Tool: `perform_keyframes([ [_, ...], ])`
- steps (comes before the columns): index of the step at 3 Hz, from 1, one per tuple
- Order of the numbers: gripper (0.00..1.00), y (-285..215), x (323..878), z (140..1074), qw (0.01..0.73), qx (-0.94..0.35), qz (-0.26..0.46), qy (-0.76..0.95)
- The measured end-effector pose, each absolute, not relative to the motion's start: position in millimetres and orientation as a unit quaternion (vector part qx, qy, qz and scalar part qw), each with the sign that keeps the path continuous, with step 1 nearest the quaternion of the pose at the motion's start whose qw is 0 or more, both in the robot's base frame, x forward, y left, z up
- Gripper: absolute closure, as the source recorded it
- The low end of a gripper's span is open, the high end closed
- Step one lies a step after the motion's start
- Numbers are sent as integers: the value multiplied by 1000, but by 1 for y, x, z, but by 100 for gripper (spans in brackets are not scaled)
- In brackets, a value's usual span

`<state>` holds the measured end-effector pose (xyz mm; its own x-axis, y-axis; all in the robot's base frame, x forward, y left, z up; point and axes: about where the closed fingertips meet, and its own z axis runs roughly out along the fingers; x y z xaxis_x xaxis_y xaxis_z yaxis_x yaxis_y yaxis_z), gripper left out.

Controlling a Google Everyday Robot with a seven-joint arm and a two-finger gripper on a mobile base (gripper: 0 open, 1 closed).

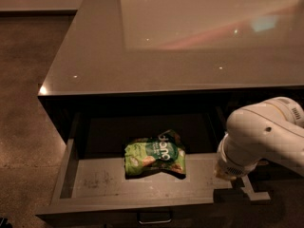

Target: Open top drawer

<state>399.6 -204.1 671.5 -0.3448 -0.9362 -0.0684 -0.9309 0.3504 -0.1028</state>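
Note:
The top drawer (95, 180) stands pulled out under the grey counter, showing its lighter scuffed floor. Its small metal pull handle (154, 217) shows at the centre of the front, at the bottom edge of the view. A green snack bag (154, 158) lies in the middle of the drawer. My white arm (263, 137) reaches in from the right. My gripper (251, 191) hangs below the arm's wrist at the drawer's right front corner, partly hidden by the arm.
The glossy grey counter top (156, 46) spans the upper view with a reflective panel at its back right. Speckled brown floor (23, 103) lies to the left. Dark cabinet space shows to the right of the drawer behind my arm.

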Motion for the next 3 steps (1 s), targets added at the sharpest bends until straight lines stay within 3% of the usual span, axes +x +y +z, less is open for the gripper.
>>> perform_keyframes([
  [1,100,-198,427,691,124,-574,-38,809],
  [3,58,-197,431,692,131,-575,-41,807],
])
